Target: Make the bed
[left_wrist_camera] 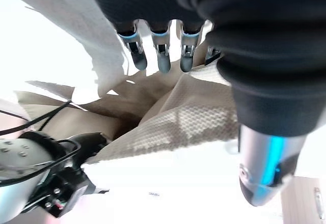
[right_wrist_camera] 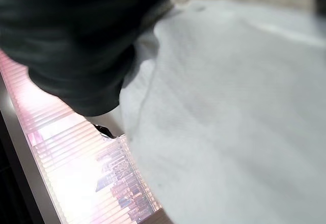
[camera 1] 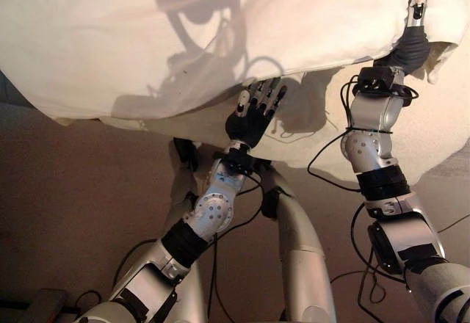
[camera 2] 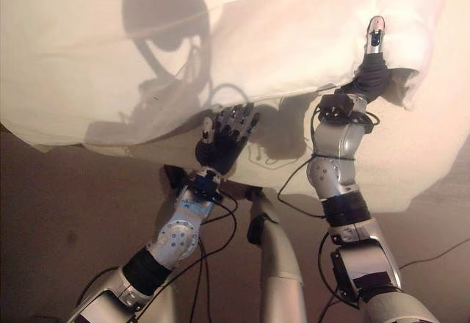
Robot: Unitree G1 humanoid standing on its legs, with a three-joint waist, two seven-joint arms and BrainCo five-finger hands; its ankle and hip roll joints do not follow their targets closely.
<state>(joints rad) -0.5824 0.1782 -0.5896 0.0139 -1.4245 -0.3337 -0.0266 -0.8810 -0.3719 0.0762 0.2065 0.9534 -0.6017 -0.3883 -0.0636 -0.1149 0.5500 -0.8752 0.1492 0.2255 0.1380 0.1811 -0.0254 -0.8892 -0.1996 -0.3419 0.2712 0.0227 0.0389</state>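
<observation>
On the left, the white duvet (camera 1: 110,37) lies over the bed and hangs past its near edge, with the long edge running across the view from left to right. Below this overhang the lighter mattress side (camera 1: 294,136) shows.

In the middle, the left hand (camera 1: 253,114) is raised with its fingers straight and spread, holding nothing. It is just under the hanging edge of the duvet, close to the cloth; in the left wrist view the fingers (left_wrist_camera: 162,56) point toward a fold of textured fabric, apart from it.

On the right, the right hand (camera 2: 371,62) is pushed into the duvet edge. One finger lies on top of the cloth and the others are hidden under it, so I cannot tell if it grips the fabric; probably it does.

The duvet edge lies above and beyond the left hand, so I judge this hand needs to go up and forward to take it.
</observation>
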